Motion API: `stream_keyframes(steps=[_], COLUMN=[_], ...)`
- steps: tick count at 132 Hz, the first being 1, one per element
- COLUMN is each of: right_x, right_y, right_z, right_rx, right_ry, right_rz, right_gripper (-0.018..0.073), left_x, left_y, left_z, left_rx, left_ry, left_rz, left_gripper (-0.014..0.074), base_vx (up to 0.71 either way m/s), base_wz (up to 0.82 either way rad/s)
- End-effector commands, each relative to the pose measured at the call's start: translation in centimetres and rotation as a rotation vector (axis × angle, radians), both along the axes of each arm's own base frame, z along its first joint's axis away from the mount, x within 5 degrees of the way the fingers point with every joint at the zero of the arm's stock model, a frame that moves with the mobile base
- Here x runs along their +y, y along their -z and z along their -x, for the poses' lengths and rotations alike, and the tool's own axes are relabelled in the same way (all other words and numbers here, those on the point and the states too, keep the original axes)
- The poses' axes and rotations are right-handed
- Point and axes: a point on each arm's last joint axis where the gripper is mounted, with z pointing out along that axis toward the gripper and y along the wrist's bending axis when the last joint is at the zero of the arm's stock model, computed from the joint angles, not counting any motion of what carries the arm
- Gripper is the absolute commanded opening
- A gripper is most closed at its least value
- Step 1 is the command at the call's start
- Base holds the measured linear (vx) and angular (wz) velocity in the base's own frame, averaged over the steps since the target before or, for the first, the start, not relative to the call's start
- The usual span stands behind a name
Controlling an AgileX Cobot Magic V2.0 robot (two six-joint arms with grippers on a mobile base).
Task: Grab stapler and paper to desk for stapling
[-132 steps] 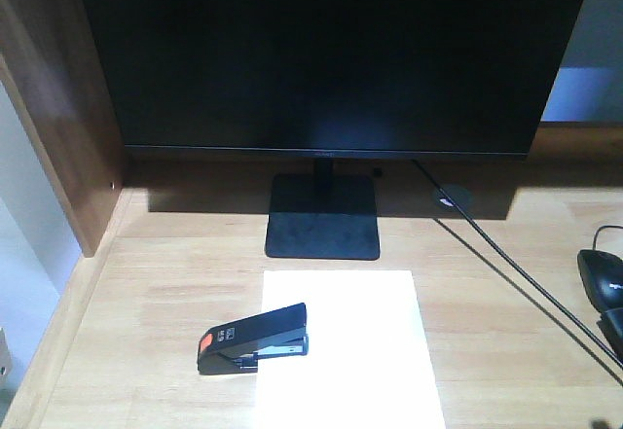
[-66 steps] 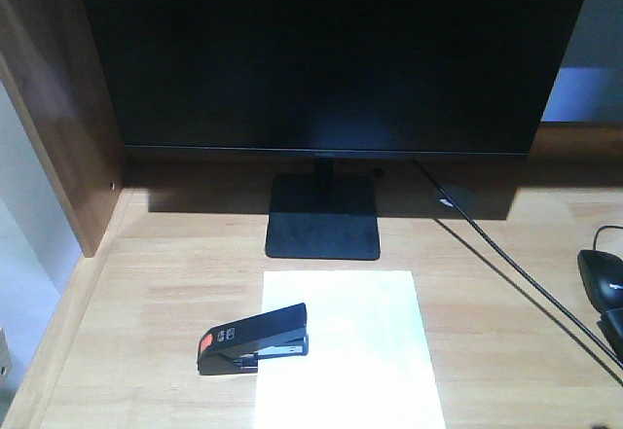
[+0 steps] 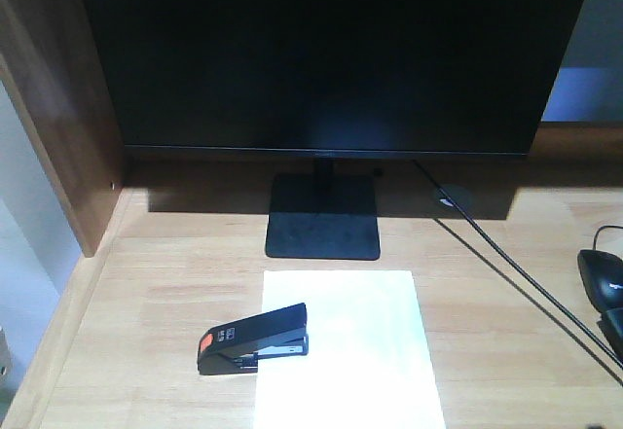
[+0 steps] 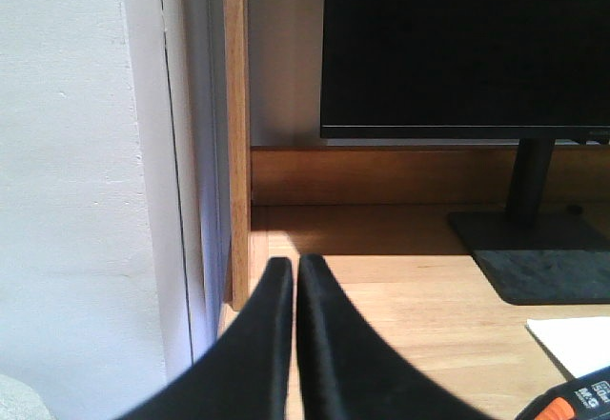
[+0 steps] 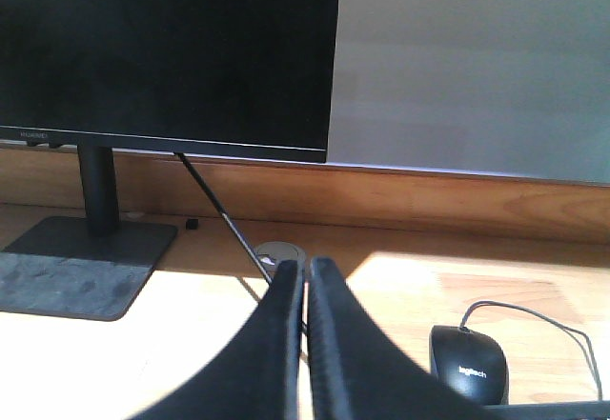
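Stapler (image 3: 254, 339) label unreadable; mouse (image 5: 468, 362) reads "logitech".

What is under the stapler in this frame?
The stapler straddles the left edge of the paper: its jaw end lies over the sheet, its orange end over the bare desk. Whether the sheet sits inside the jaws cannot be seen.

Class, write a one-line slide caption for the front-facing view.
Small black stapler with an orange end sits across the left edge of a blank white paper sheet on a light wooden desk, before a dark monitor.
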Motion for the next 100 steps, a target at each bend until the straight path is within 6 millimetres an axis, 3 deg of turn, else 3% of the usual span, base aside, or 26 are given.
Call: stream_keyframes(steps=[1,100], right_x=[0.0,0.0], right_y=[-0.66,-0.65], right_z=[0.06,0.06], right_rx=[-0.085,-0.084], right_ry=[0.0,0.0], right_rz=[0.016,0.016], right_gripper=[-0.0006,-0.0006], left_x=[0.08,0.08], left_y=[-0.39,-0.39], left_z=[0.06,0.06], left_rx=[-0.075,-0.075], left_ry=[-0.009,-0.009], left_rz=[0.018,0.018], left_gripper=[-0.0006,-0.0006], base_vx=[0.0,0.0], base_wz=[0.0,0.0])
